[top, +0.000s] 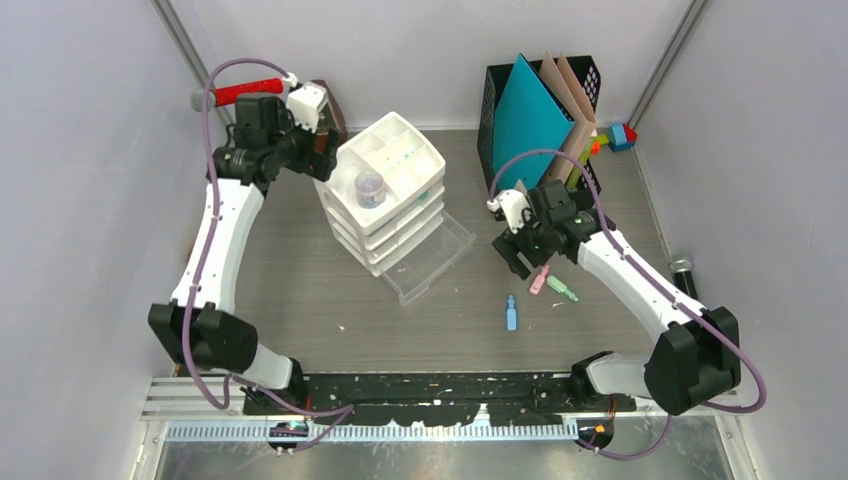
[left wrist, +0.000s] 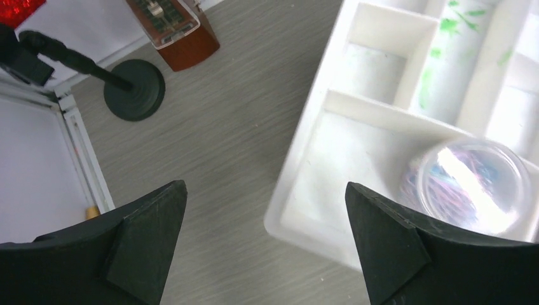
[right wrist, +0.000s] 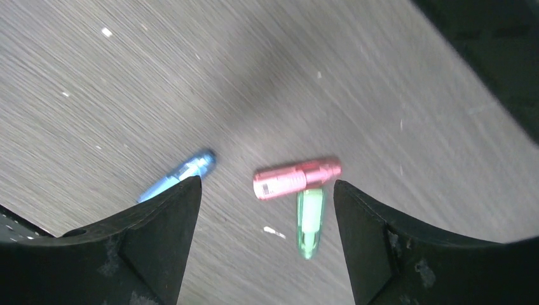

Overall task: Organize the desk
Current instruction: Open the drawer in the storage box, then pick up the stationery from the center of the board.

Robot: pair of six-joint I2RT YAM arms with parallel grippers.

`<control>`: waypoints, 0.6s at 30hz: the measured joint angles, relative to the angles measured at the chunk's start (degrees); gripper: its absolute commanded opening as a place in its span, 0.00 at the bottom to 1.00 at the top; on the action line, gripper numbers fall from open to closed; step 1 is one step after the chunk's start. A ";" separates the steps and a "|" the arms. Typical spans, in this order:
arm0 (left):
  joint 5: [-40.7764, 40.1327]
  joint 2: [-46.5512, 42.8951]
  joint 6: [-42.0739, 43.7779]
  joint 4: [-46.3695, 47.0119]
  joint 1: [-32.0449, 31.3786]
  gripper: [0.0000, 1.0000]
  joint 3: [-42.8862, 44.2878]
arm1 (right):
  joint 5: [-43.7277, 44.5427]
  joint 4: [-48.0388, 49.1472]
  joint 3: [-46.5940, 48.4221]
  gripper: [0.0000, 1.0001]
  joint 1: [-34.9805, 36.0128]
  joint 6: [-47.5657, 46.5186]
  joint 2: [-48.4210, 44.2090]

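The desk (top: 300,280) is a grey wood-grain top. A white drawer organizer (top: 425,165) stands on it with its lowest clear drawer (top: 430,262) pulled out. A clear jar of coloured clips (top: 370,185) (left wrist: 467,184) sits in a top compartment. My left gripper (top: 325,150) (left wrist: 264,185) is open and empty, above the organizer's left rim (left wrist: 305,127). My right gripper (top: 515,255) (right wrist: 267,181) is open over a pink marker (top: 539,281) (right wrist: 295,178) and a green marker (top: 562,289) (right wrist: 309,219). A blue marker (top: 511,312) (right wrist: 181,173) lies beside its left finger.
A black file holder (top: 500,100) with a teal folder (top: 535,115) stands at the back right, with toy blocks (top: 615,135) beside it. A black microphone (top: 684,275) lies by the right wall. A brown metronome (left wrist: 175,28) and a round black stand base (left wrist: 135,89) sit back left.
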 measured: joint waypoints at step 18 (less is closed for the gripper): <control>12.04 -21.51 -6.69 4.35 0.09 1.00 -22.21 | 0.66 -0.94 -9.27 0.76 -15.78 -8.15 5.66</control>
